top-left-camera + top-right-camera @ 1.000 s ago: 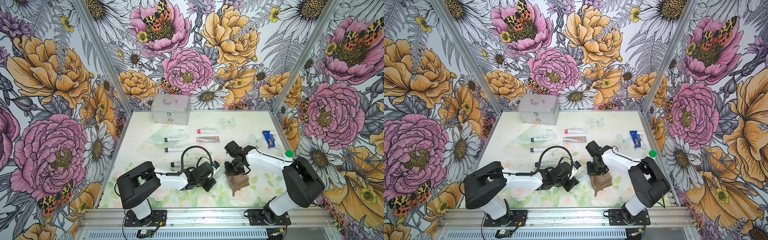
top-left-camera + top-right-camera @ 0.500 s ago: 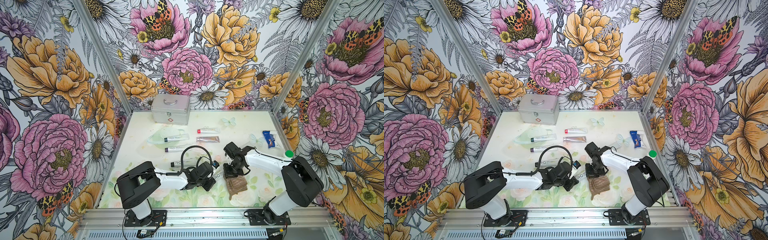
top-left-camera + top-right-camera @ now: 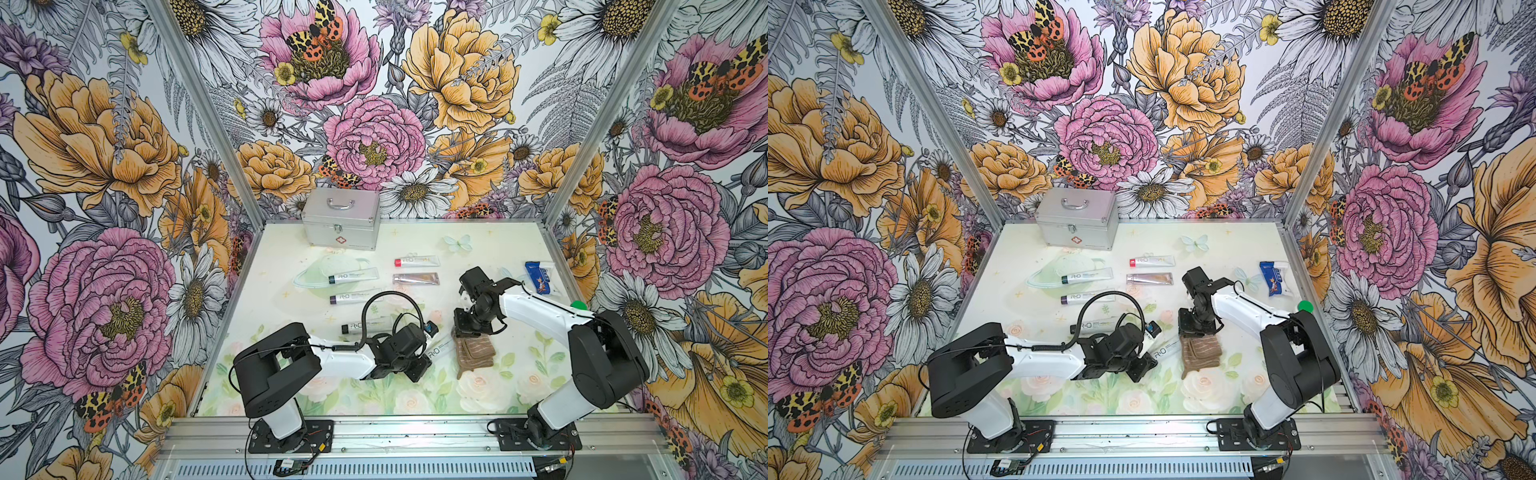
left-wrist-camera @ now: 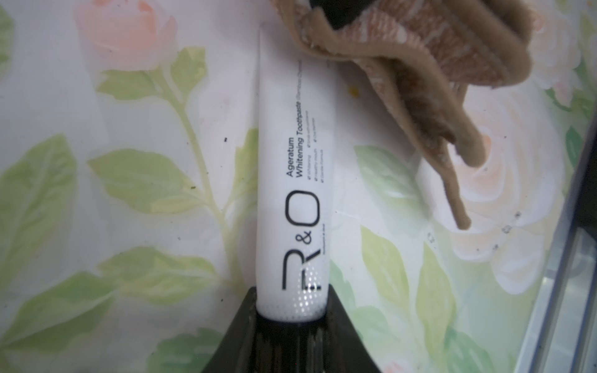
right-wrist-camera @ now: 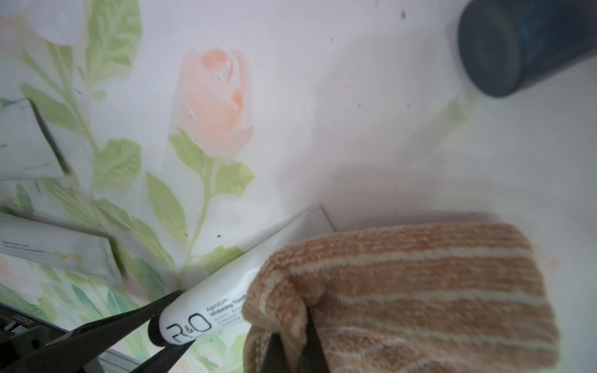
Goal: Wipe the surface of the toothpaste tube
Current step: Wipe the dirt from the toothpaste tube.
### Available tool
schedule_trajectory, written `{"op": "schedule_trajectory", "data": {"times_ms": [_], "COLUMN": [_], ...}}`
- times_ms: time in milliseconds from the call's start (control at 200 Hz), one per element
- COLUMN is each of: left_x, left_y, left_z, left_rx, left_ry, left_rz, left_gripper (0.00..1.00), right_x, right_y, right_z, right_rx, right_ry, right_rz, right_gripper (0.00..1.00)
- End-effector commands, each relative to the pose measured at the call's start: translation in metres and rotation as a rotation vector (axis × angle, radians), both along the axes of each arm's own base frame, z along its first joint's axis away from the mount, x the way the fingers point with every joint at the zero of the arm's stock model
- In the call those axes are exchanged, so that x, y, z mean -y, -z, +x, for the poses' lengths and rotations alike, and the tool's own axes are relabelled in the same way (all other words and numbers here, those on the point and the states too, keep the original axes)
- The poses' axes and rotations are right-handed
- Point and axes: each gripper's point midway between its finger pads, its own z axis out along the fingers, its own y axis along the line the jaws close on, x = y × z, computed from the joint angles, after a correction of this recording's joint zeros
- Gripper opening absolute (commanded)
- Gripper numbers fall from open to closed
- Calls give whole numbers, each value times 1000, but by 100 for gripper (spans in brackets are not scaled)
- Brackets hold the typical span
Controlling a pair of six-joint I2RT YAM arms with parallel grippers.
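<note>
A white R&O toothpaste tube (image 4: 294, 181) lies just above the floral mat. My left gripper (image 4: 292, 310) is shut on its dark cap end. In both top views the tube (image 3: 438, 351) (image 3: 1165, 351) points from the left gripper (image 3: 422, 361) (image 3: 1144, 361) toward the right arm. A brown striped cloth (image 5: 420, 290) hangs bunched from my right gripper (image 5: 295, 342), which is shut on its edge. The cloth (image 4: 436, 74) lies over the tube's (image 5: 210, 306) flat far end and hides part of it. From above, the right gripper (image 3: 467, 328) (image 3: 1192, 328) points down onto the cloth (image 3: 473, 353) (image 3: 1200, 353).
Several other tubes (image 3: 353, 276) (image 3: 415, 278) (image 3: 365, 326) lie further back on the mat. A silver case (image 3: 340, 218) stands at the back wall. A blue packet (image 3: 540, 277) lies at the right, and a green cap (image 3: 578, 305) shows behind the right arm.
The right gripper carried the cloth slightly left along the tube, then back away from the front edge, and its folds changed shape. The left arm and tube stayed still.
</note>
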Motion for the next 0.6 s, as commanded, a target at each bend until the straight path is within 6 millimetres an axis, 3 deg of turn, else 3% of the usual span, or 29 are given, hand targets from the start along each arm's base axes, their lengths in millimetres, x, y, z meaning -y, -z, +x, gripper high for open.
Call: {"op": "schedule_trajectory", "data": {"times_ms": [0, 250, 595], "left_x": [4, 6, 5], "left_y": [-8, -8, -9], "left_z": [5, 5, 6], "left_rx": [24, 23, 31], "left_ry": [2, 5, 1], "left_rz": [-17, -15, -13], "left_gripper": [26, 26, 26], "right_x": [-15, -17, -47], "right_y": [-1, 19, 27], "right_z": [6, -1, -44], "right_rx": [3, -31, -75], "right_ry": [-36, -65, -100], "right_rz": [25, -16, 50], "right_gripper": [0, 0, 0]}}
